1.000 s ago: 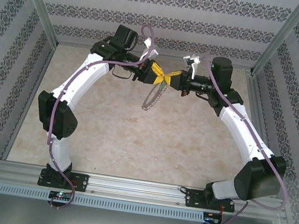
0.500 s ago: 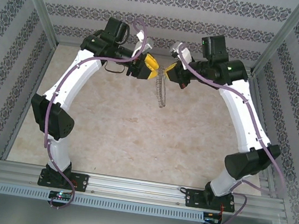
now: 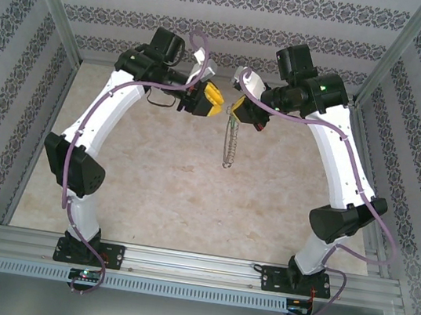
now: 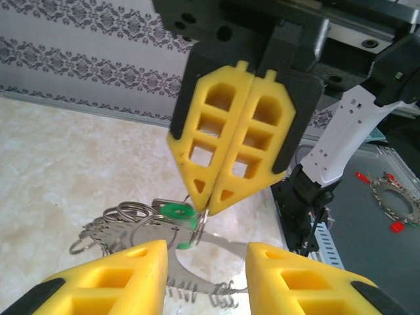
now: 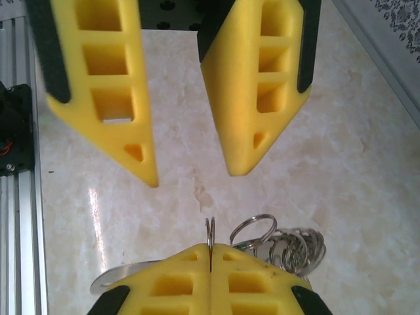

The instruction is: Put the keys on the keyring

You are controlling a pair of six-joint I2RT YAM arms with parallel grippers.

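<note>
Now: threading step, midair. The right gripper (image 4: 207, 200) is pinched on the keyring (image 3: 230, 141), which dangles free; the left gripper (image 4: 207, 252) is spread, empty, facing it. The green key (image 4: 176, 211) sits at the right tips; threaded or not, unclear. Next, likely: the left nips the key head squarely.

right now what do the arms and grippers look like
The left arm and right arm have white links, black joints and a purple cable along each. The left gripper and right gripper have yellow wedge fingers with cut-out windows, black-backed.

Top high behind bases (image 3: 89, 252); left wrist close facing right tool (image 4: 205, 207), right wrist facing left tool (image 5: 194, 176)
</note>
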